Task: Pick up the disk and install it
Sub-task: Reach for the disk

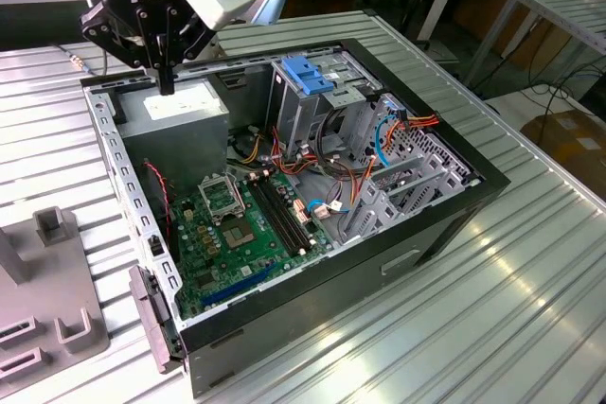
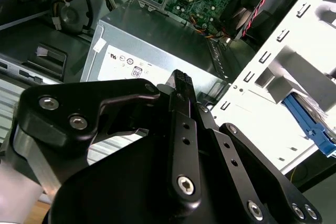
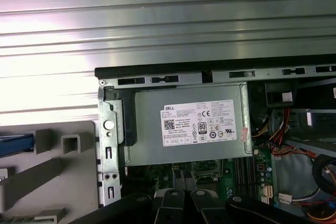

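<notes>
Hand above the labelled power supply in a corner of the open computer case, fingers pressed together with nothing between them. The disk, seen as a blue side rail in both wrist views, sits in the grey holder on the table, outside the case's slotted wall and well apart from the hand. Its visible rail appears to run at right angles to that wall.

You can see one bright blue side rail of the disk, which stands on edge in the grey holder on the tabletop, just outside the computer case. In the second wrist view, its blue tabbed end shows.
</notes>
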### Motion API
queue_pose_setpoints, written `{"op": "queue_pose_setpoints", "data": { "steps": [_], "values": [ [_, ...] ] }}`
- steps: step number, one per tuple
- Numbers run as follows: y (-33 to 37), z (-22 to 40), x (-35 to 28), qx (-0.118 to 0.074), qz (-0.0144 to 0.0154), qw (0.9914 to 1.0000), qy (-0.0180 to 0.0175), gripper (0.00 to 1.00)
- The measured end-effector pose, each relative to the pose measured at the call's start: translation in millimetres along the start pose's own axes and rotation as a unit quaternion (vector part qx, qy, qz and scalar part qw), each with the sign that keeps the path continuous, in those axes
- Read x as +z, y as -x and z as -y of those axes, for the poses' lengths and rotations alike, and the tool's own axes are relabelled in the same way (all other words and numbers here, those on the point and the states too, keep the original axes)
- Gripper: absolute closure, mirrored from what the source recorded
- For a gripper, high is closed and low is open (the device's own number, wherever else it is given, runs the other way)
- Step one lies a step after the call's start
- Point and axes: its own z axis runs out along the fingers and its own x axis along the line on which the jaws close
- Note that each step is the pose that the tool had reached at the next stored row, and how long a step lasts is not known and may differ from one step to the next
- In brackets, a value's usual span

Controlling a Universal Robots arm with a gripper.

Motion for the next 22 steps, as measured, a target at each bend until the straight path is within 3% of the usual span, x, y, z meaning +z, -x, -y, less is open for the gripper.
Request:
{"op": "queue_pose_setpoints", "data": {
  "steps": [15,16,22],
  "values": [
    [-6.7,0.5,-0.2,0.0,-0.0005,1.0,-0.0001,0.9],
    [-6.8,0.5,-0.2,0.0,-0.0016,1.0,-0.0002,0.9],
    [-7.7,0.6,-0.2,0.001,-0.0167,0.99986,-0.0013,0.9]
  ]
}}
